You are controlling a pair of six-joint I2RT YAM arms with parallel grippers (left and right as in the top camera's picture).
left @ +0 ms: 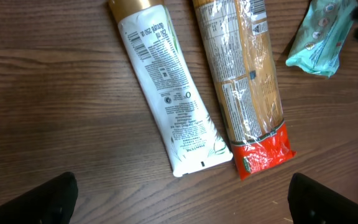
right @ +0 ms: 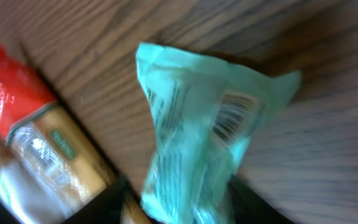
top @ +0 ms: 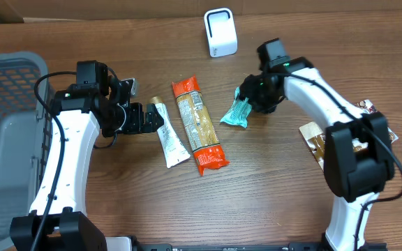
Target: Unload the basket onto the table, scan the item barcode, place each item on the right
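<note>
Teal packet (right: 191,130), barcode (right: 232,118) showing, between closing right fingers (right: 101,205), left fingers (left: 39,199) spread wide and empty above white tube (left: 166,87)

The right wrist view is soft throughout. The print and barcode on the teal packet (right: 197,137) smear past reading, and its near end is lost between the fingers (right: 98,208) of the right gripper (right: 179,211) (only dark slivers of them show). The pasta pack (right: 42,137) is cut at the left edge. Overhead, the snack packs (top: 311,136) lie partly under the right arm (top: 313,90), and the basket (top: 12,57) is cropped at the left. The left wrist view clips the cap of the white tube (left: 166,93).
</note>
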